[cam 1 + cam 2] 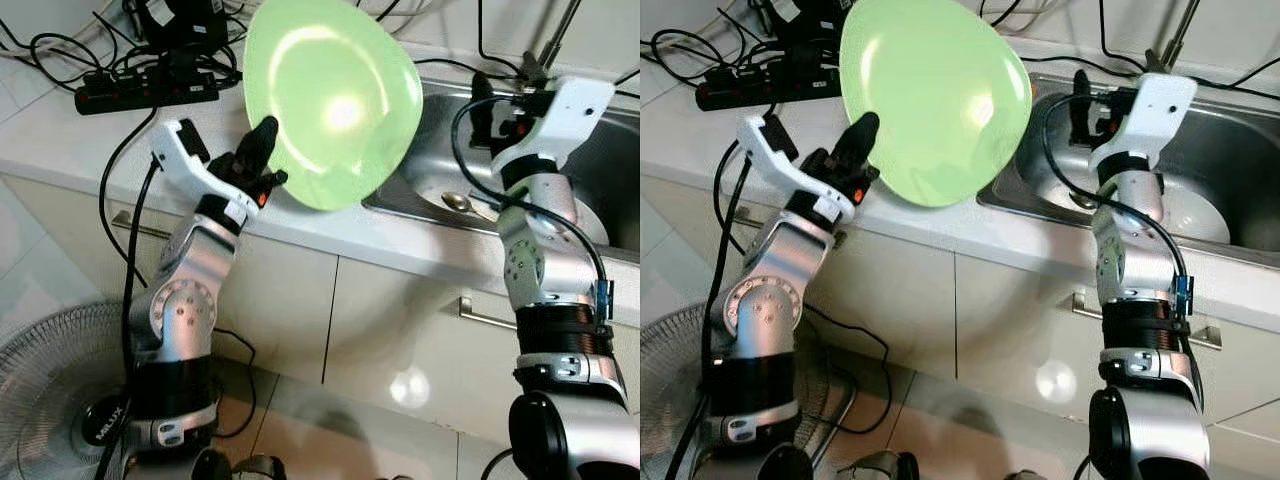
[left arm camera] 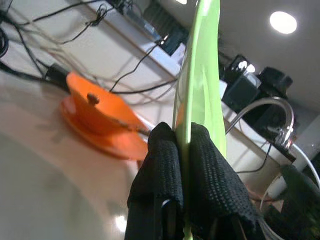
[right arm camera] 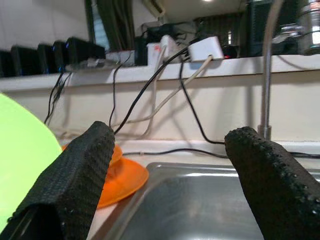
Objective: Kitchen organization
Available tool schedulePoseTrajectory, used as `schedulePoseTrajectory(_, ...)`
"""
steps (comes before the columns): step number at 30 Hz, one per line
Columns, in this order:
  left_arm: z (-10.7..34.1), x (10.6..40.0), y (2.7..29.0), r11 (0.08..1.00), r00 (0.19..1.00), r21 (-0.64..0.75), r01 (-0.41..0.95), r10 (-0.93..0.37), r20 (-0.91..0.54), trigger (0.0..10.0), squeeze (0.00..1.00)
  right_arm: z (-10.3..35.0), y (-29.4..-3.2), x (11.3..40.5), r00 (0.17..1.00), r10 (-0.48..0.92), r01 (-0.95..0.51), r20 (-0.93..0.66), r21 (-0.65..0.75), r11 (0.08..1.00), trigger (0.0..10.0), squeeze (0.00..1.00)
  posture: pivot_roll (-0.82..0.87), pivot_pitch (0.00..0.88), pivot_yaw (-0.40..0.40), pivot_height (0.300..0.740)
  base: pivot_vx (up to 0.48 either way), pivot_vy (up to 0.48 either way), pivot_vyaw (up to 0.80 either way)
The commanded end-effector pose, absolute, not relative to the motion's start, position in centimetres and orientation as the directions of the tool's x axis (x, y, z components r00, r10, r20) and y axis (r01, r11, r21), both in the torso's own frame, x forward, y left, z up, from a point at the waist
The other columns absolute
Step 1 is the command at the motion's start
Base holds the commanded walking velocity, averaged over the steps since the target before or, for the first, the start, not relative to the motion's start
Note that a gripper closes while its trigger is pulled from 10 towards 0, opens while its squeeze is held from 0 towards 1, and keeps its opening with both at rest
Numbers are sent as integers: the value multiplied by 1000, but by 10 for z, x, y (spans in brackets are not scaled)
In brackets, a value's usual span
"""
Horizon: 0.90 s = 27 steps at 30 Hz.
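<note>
A light green plate is held upright above the white counter, just left of the steel sink. My left gripper is shut on the plate's lower left rim; in the left wrist view the plate stands edge-on between the black fingers. My right gripper is open above the sink's left part, with nothing between its fingers. An orange bowl on an orange plate sits on the counter behind the green plate. A spoon lies in the sink.
A black power strip and tangled cables lie at the counter's back left. A white plate rests in the sink, with a faucet behind it. Cabinet doors with handles are below the counter, and a floor fan stands at lower left.
</note>
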<state>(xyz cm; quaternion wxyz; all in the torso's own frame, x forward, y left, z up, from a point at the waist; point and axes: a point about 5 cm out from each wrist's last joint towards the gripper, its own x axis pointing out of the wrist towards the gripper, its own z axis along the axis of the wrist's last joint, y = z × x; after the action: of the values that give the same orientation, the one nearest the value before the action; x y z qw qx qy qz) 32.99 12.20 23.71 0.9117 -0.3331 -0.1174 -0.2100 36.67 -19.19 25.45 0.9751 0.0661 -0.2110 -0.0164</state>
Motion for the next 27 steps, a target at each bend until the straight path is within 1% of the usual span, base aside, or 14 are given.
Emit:
schedulePoseTrajectory(1,254,333,117,681,847,-520,515,-311,431,10000,0,261,-193,366,910,-68,-30,410,228,973,10000,0,28,71,37,740,0,0,0)
schedulePoseTrajectory(2,255,335,115,682,842,-514,521,-315,437,10000,0,260,-192,366,914,-65,-53,401,277,959,10000,0,27,70,38,740,0,0,0)
schedulePoseTrajectory(3,255,335,115,682,842,-514,521,-315,437,10000,0,260,-192,366,914,-65,-53,401,277,959,10000,0,27,70,38,740,0,0,0)
schedulePoseTrajectory(5,257,342,109,679,830,-497,541,-333,448,10000,0,258,-188,367,928,-38,-140,370,440,887,10000,0,22,65,41,740,0,0,0)
schedulePoseTrajectory(6,257,342,109,679,830,-497,541,-333,448,10000,0,258,-188,367,928,-38,-140,370,440,887,10000,0,22,65,41,740,0,0,0)
schedulePoseTrajectory(8,259,345,106,675,824,-492,549,-338,455,10000,0,257,-182,366,928,22,-228,371,524,821,10000,0,20,60,44,740,0,0,0)
schedulePoseTrajectory(9,260,347,105,673,821,-492,553,-339,459,10000,0,257,-181,365,928,30,-245,371,547,801,10000,0,19,56,46,740,0,0,0)
schedulePoseTrajectory(10,260,347,105,673,821,-492,553,-339,459,10000,0,257,-181,365,928,30,-245,371,547,801,10000,0,19,56,46,740,0,0,0)
schedulePoseTrajectory(14,261,350,103,655,813,-501,566,-343,470,10000,0,253,-174,363,927,72,-308,368,638,706,10000,0,17,46,49,740,0,0,0)
schedulePoseTrajectory(15,261,350,103,655,813,-501,566,-343,470,10000,0,253,-174,363,927,72,-308,368,638,706,10000,0,17,46,49,740,0,0,0)
schedulePoseTrajectory(16,262,351,102,648,808,-501,573,-346,477,10000,0,251,-170,361,923,108,-342,370,658,670,10000,0,20,44,49,740,0,0,0)
schedulePoseTrajectory(18,263,351,101,643,804,-500,579,-349,482,10000,0,250,-169,360,921,123,-355,370,664,658,10000,0,21,45,49,740,0,0,0)
schedulePoseTrajectory(21,266,353,98,619,793,-512,595,-350,498,10000,0,245,-164,360,919,152,-378,363,709,596,10000,0,25,51,47,740,0,0,0)
schedulePoseTrajectory(27,273,354,102,553,781,-563,614,-325,533,10000,0,236,-158,358,913,189,-403,360,737,543,10000,0,30,58,46,740,0,0,0)
